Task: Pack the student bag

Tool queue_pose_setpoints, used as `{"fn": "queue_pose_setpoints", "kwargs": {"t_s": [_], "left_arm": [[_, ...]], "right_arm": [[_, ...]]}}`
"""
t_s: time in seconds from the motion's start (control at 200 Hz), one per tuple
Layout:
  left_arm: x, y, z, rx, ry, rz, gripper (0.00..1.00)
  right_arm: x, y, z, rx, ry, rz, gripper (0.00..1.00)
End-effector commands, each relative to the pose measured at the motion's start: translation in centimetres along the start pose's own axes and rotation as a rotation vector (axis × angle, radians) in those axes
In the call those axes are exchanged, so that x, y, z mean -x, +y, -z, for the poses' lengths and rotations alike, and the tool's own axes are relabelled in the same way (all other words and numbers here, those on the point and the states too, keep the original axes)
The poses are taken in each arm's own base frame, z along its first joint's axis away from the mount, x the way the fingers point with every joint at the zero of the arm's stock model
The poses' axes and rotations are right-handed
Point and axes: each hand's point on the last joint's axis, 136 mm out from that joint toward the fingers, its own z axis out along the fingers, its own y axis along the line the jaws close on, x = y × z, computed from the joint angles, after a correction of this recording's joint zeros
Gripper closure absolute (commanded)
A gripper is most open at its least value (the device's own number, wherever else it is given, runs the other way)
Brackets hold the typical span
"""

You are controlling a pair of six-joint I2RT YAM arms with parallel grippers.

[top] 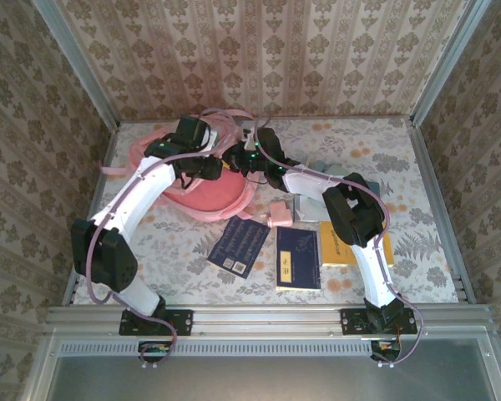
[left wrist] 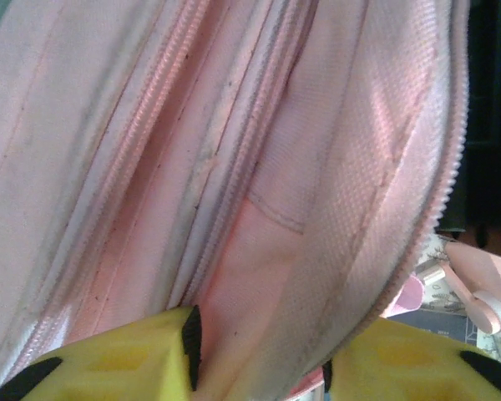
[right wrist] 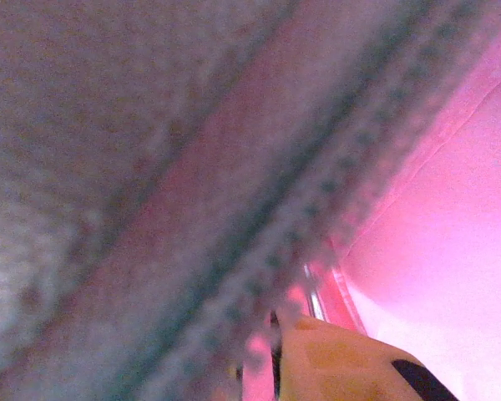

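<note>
Two hands at the student bag (top: 209, 196) — left hand (left wrist: 255, 372) apart astride its fabric, right hand (top: 238, 159) unclear.

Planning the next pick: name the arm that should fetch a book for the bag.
Right, probably. The books lie on its side of the table, beside its forearm. The left gripper has fabric of the bag between its fingers, farther from them.
</note>
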Motion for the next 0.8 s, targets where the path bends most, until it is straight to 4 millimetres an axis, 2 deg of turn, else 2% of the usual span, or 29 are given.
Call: {"fn": "queue_pose_setpoints", "kwargs": {"t_s": [0.0, 0.16, 0.22, 0.31, 0.42, 0.53, 0.655, 0.75, 0.795], "left_arm": [[1.8, 1.2, -1.2, 0.052, -0.04, -0.022, 0.65], [3.3, 2.0, -1.3, 0.085, -0.098, -0.026, 0.88], [3.9, 2.2, -1.1, 0.1, -0.12, -0.038, 1.0], [4.6, 2.7, -0.6, 0.119, -0.137, -0.033, 1.0], [5.6, 2.8, 1.1, 0.129, -0.191, -0.031, 1.0], [6.6, 3.4, 3.1, 0.128, -0.222, 0.003, 1.0], [7.2, 3.6, 5.6, 0.111, -0.238, 0.045, 1.0], [7.8, 4.1, 7.9, 0.125, -0.288, 0.078, 1.0], [8.2, 4.6, 9.0, 0.146, -0.315, 0.088, 1.0]], "right_arm": [[0.1, 2.5, -0.4, 0.092, 0.018, 0.038, 0.82], [0.0, 2.2, -0.3, 0.07, 0.024, 0.049, 0.84], [-0.1, 2.1, -0.2, 0.062, 0.025, 0.056, 0.85], [0.1, 1.8, 0.0, 0.044, 0.022, 0.066, 0.85], [0.3, 1.3, 0.9, -0.003, 0.011, 0.093, 0.84], [0.0, 0.6, 3.4, -0.146, 0.003, 0.202, 0.67], [-0.9, -0.2, 7.9, -0.355, 0.011, 0.39, 0.52], [-0.7, -1.1, 12.0, -0.507, -0.055, 0.499, 0.26], [-0.6, -1.8, 13.9, -0.576, -0.085, 0.538, 0.21]]}}
